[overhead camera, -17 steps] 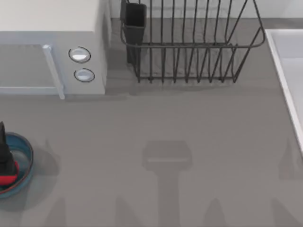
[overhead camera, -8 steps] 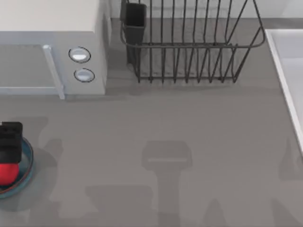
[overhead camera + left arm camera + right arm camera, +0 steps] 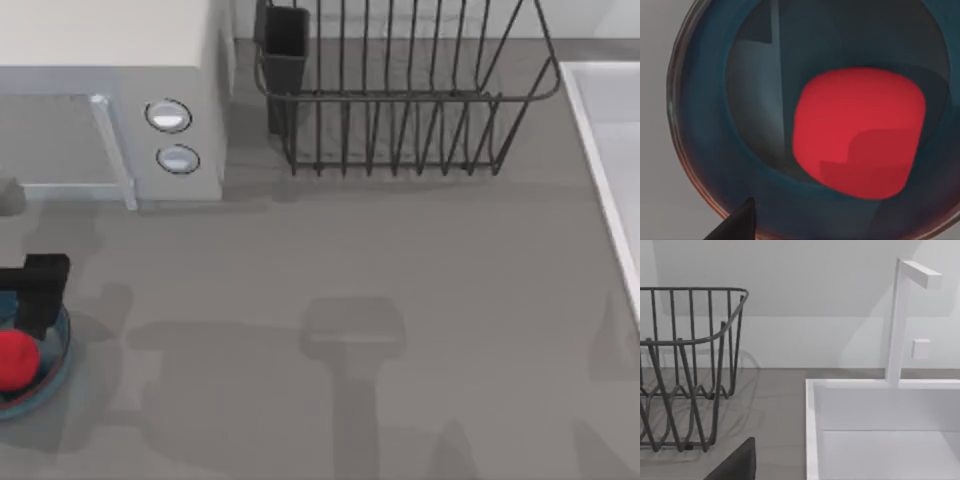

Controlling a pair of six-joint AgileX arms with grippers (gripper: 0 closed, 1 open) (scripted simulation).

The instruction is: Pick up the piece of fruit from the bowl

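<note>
The blue bowl (image 3: 58,352) sits at the table's far left edge, partly cut off in the top view. The red piece of fruit (image 3: 15,360) lies inside it, uncovered and free. My left gripper (image 3: 38,295) is a dark block over the bowl's far rim, just beyond the fruit and not holding it. In the left wrist view the fruit (image 3: 857,132) rests in the greyish-blue inside of the bowl (image 3: 705,150), close below the camera. My right gripper (image 3: 735,464) is parked on the right side, facing the sink.
A white microwave (image 3: 110,100) stands at the back left, close behind the bowl. A dark wire dish rack (image 3: 400,100) is at the back middle. A white sink (image 3: 610,150) with a faucet (image 3: 900,320) runs along the right edge.
My left gripper was down over the fruit, covering it. It has since drawn back toward the microwave and a little right. The fruit stays in the bowl, now fully uncovered.
</note>
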